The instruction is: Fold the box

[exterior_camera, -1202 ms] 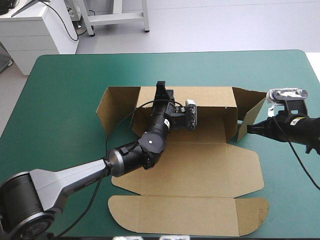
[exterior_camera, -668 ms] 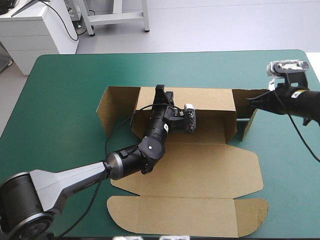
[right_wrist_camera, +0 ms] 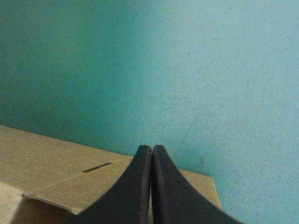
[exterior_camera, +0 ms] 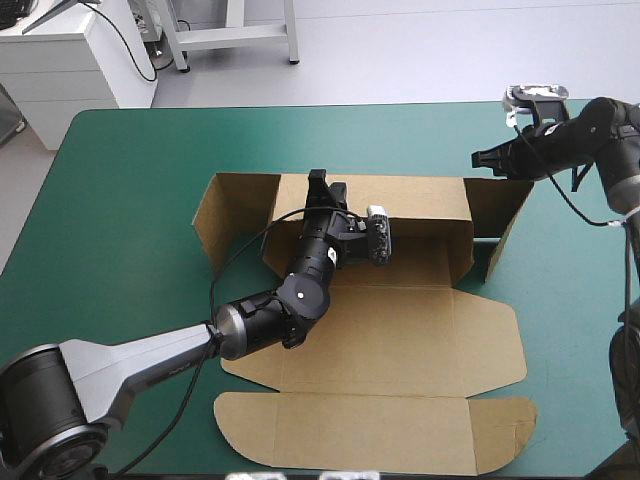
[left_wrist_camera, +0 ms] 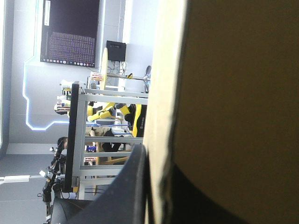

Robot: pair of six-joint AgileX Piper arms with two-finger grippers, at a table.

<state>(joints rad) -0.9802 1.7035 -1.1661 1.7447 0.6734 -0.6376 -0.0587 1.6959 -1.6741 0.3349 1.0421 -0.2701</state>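
Brown box, long axis left-right, lid nearside; left jaws tight on its far wall, right jaws together.

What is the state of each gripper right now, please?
Left gripper: shut on the box, at its raised far wall.
Right gripper: shut, holding nothing.

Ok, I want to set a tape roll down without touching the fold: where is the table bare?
Bare teal-green cover lies between the box and the table's left edge, and in the strip beyond its back wall. Crowded: the middle, where the left gripper pinches that wall, and the far right corner under the right gripper.
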